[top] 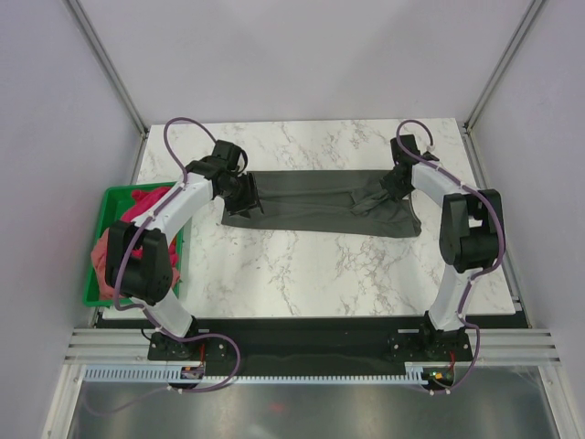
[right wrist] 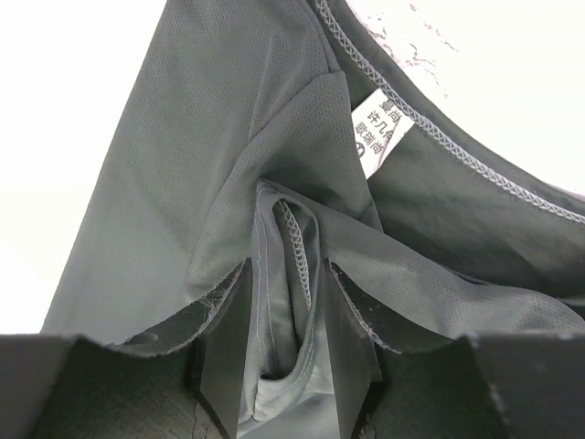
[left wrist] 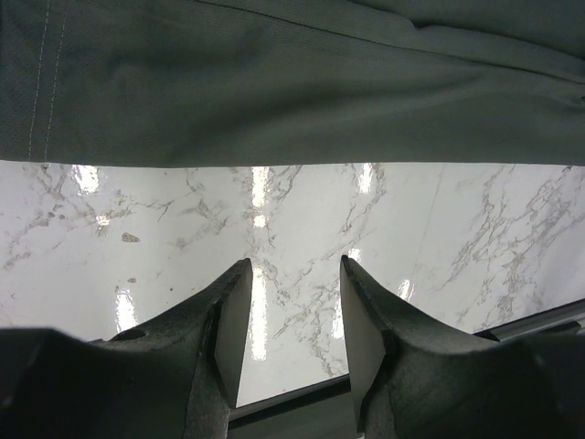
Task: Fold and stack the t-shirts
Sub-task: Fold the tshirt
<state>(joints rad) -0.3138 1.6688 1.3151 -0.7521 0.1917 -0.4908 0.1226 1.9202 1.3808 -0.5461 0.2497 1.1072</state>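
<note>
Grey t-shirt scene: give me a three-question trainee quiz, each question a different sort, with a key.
1. True or false: the left gripper holds the grey t-shirt.
2. Where are the pink shirts? A in the green bin; B draped over an arm; C under the grey t-shirt.
3. Which gripper has a fold of cloth between its fingers?
Key: 1 false, it stands open over the marble table; 2 A; 3 the right gripper.

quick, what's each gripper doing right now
left gripper: open, nothing between the jaws
right gripper: closing on a fold of the charcoal t-shirt
</note>
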